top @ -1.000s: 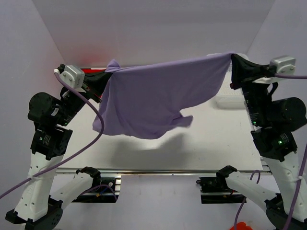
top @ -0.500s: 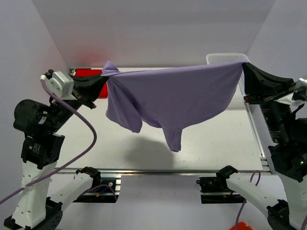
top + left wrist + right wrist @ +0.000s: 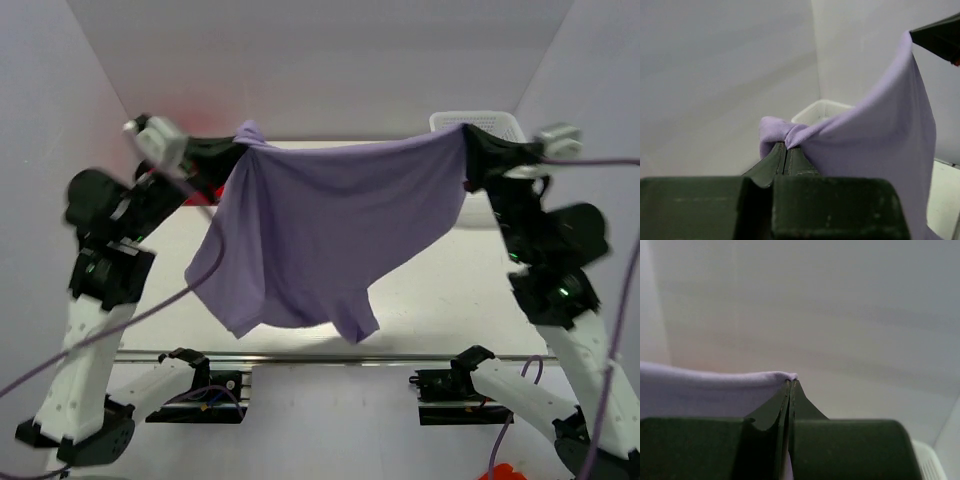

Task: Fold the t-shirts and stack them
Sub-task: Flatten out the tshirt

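Between the left gripper point(image 3: 240, 150) and the right gripper point(image 3: 468, 140), in the top external view, the lavender t-shirt point(image 3: 330, 230) was found stretched by its upper edge and held aloft. Each gripper was clamped on one end of that edge. Below the grippers the cloth hung loose and uneven, with a sleeve drooping under the left gripper and a tail of fabric at the lowest point, all of it clear of the table point(image 3: 450, 290). A white mesh basket point(image 3: 495, 122) stood just behind the right gripper. From the left wrist view, the left gripper point(image 3: 786, 150) had its jaws pressed together on a bunched knot of lavender cloth at the tips. From there the shirt point(image 3: 880, 145) ran away from this gripper, up towards the dark tip of the other gripper in the upper right corner. The basket point(image 3: 825, 107) lay beyond the fingertips. From the right wrist view, the right gripper point(image 3: 791, 385) had its jaws together with a thin edge of the shirt point(image 3: 700, 390) pinched at the very tips, the cloth leading off to the left of the jaws. A corner of the basket point(image 3: 927, 460) showed low to the right of the gripper. Assessment: the task was well along. The garment was lifted and spread but no crease had been made in it. Laying it flat, folding it and stacking all remained outstanding, though a folded red shirt already lay at the back left of the table.
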Tool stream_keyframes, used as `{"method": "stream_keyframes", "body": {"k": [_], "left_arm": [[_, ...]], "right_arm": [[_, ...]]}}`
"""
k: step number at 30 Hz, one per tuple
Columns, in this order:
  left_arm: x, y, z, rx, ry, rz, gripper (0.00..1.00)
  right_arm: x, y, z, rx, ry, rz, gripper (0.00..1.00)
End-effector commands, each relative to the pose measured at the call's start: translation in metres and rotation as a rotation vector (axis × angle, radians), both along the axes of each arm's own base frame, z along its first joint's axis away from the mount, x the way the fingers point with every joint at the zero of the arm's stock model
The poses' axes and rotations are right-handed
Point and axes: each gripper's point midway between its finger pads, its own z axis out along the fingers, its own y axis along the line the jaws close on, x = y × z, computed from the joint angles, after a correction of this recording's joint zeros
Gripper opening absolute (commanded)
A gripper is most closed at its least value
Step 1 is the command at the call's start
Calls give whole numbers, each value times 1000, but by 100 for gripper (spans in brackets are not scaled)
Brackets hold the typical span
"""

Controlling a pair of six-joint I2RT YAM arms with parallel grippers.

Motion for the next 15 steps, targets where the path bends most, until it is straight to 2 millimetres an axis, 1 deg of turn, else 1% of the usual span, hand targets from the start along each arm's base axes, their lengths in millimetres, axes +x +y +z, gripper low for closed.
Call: {"method": "stream_keyframes", "body": {"k": [1, 2, 3, 4, 5, 6, 7, 8, 9, 10, 11, 12, 13, 14, 15], "left_arm": [[90, -10, -55, 27, 192, 121, 0], [107, -13, -68, 36, 225, 139, 0], [126, -12, -82, 39, 265, 189, 0], [157, -19, -111, 67, 335, 214, 0], [177, -17, -126, 84, 367, 264, 0], [195, -19, -146, 99, 406, 291, 0], [213, -17, -160, 111, 439, 324, 0], [242, -25, -198, 150, 514, 341, 0], [257, -27, -217, 177, 543, 356, 0], [273, -27, -236, 194, 578, 367, 0], [287, -34, -239, 196, 581, 356, 0], [310, -42, -289, 244, 666, 358, 0], [328, -40, -286, 235, 659, 371, 0], [342, -38, -301, 244, 684, 382, 0], [352, -41, -318, 258, 711, 382, 0]], "right_arm": [[66, 1, -46, 43, 130, -163, 0], [76, 0, -53, 50, 142, -189, 0], [109, 8, -92, 6, 231, -253, 0], [119, 2, -92, 36, 219, -309, 0], [129, 1, -102, 21, 238, -343, 0], [164, 13, -146, -44, 333, -390, 0], [175, 13, -151, -47, 352, -417, 0], [196, 20, -181, -84, 418, -429, 0], [217, 26, -208, -105, 474, -427, 0], [234, 39, -234, -140, 525, -403, 0], [243, 41, -250, -137, 562, -403, 0], [261, 43, -276, -151, 619, -388, 0], [278, 50, -301, -155, 671, -379, 0], [288, 52, -300, -153, 687, -371, 0], [297, 41, -316, -163, 736, -391, 0]]}}
